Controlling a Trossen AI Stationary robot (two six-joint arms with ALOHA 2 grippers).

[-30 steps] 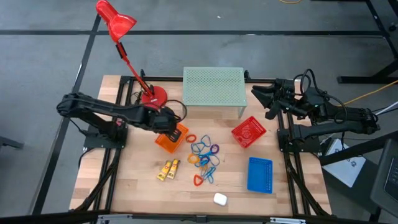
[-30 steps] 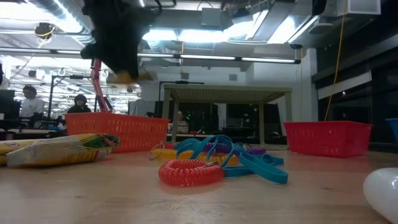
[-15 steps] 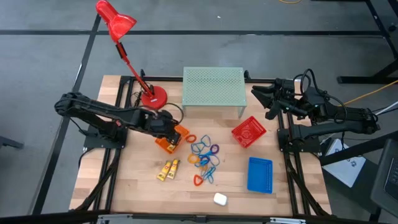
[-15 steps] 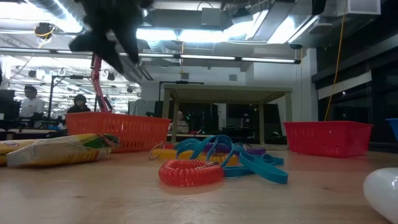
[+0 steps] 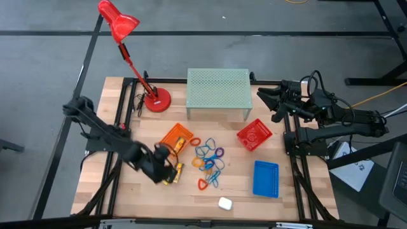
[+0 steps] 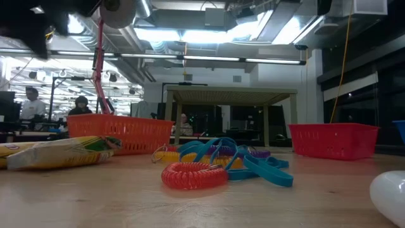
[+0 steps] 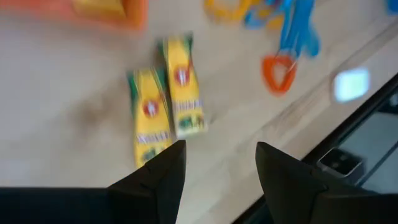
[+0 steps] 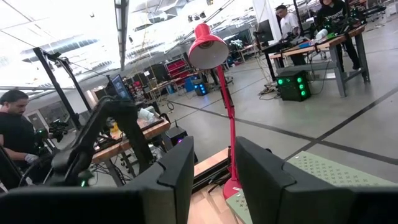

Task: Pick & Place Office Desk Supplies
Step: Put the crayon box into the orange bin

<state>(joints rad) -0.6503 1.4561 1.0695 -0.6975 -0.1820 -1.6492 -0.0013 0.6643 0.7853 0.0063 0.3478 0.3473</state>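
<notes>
Two stubby yellow tubes [image 7: 168, 106] lie side by side, flat on the wooden table [image 5: 127, 191]. My left gripper [image 7: 217, 163] hangs open just above them [image 5: 165, 169], on their near-left side, touching nothing. The orange mesh basket [image 5: 176, 136] stands a little farther back, with something yellow in it. A heap of coloured loops [image 5: 210, 160] lies right of the tubes. The red basket [image 5: 254, 135] and blue basket [image 5: 266, 178] stand to the right. My right gripper [image 8: 214, 171] waits open, raised at the far right [image 5: 264, 100].
The pale green mesh riser [image 5: 218, 88] stands at the far middle and the red desk lamp [image 5: 156, 100] at the far left. A small white object [image 5: 224, 203] lies near the front edge. Bare wood shows at the near left. People work in the room behind.
My left gripper opened above the orange basket, and the yellowish thing between its fingers is gone from them. It then swung toward the table's near-left, sinking slightly and rolling, until it hung over the two yellow tubes. The tubes, baskets and loops have stayed put.
</notes>
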